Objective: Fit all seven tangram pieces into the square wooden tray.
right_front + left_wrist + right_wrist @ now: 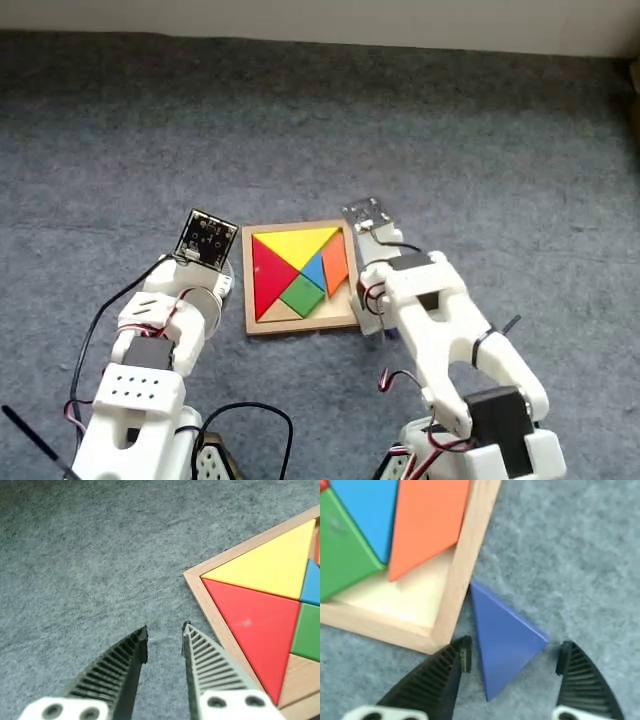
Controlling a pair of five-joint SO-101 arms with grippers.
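Note:
The square wooden tray lies on the carpet between the two arms. It holds a yellow triangle, a red triangle, a green square, a light blue piece, an orange parallelogram and a wood-coloured triangle. In the right wrist view, a dark blue triangle lies flat on the carpet just outside the tray's corner, and my right gripper is open with a finger on either side of it. My left gripper is open over bare carpet beside the tray's frame.
Grey carpet surrounds the tray on every side. A bare patch of tray floor shows next to the orange piece and a wood-coloured triangle below the green square. Cables trail from both arm bases at the near edge.

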